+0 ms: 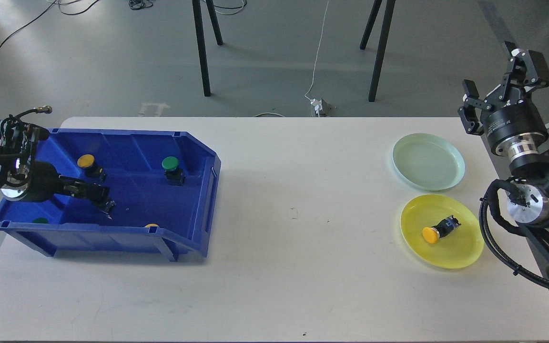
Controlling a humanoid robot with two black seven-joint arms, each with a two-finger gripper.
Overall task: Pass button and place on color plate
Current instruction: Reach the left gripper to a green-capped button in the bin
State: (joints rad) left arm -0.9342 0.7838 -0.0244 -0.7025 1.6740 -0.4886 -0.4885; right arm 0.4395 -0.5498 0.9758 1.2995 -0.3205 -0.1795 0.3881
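The blue bin (198, 157) on the left holds a yellow button (86, 161), a green button (170, 164), and caps of a green one (41, 220) and a yellow one (151, 225) behind its front wall. My left gripper (94, 193) reaches into the bin and covers the cap of another button, whose black body (108, 206) sticks out below the tips; its dark fingers cannot be told apart. My right gripper (496, 78) hangs open and empty beyond the table's right rim. A yellow button (432, 235) lies on the yellow plate (465, 247). The pale green plate (428, 162) is bare.
The white table (293, 209) stretches between bin and plates. My right arm's thick joints and black hoses (522, 209) stand close to the right of the yellow plate. Black stand legs (201, 47) rise on the floor behind the table.
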